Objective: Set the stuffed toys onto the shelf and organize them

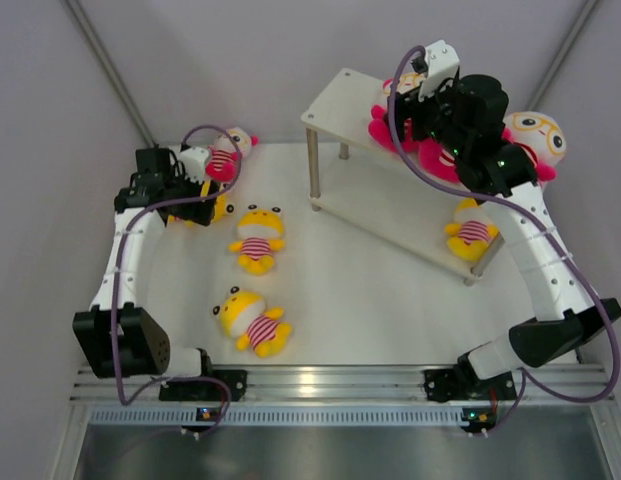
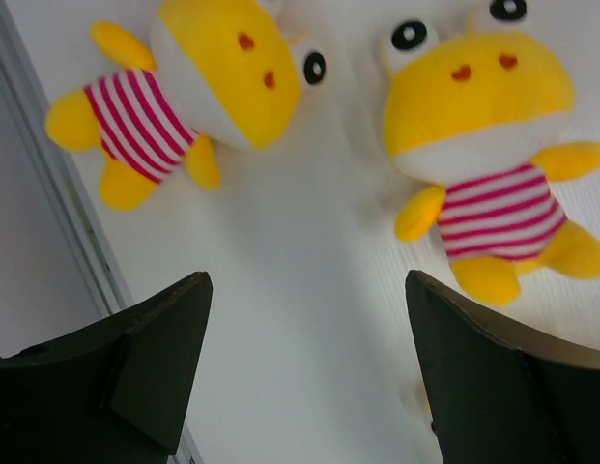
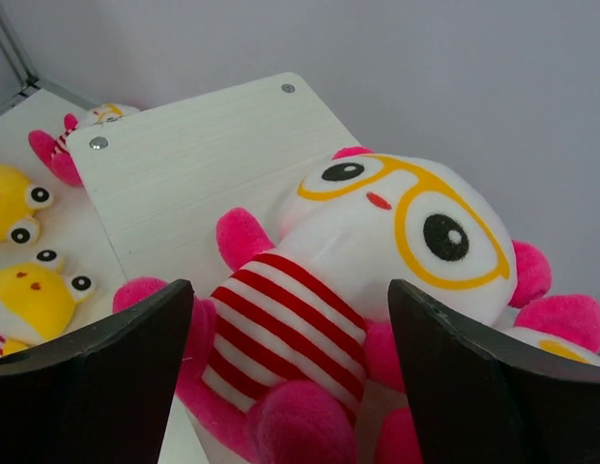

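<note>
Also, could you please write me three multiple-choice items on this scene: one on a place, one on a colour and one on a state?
1. Where on the shelf does the yellow doll lie? A top tier; B lower tier; C beside it, on the table.
2. Limb colour of the doll with glasses under the right gripper? A yellow; B pink; C blue.
3. The left gripper is: A open, empty; B shut on a doll; C shut, empty.
Answers: B, it lies on the lower board; B, pink arms show; A, jaws apart over bare table.

No readable text or labels anywhere.
</note>
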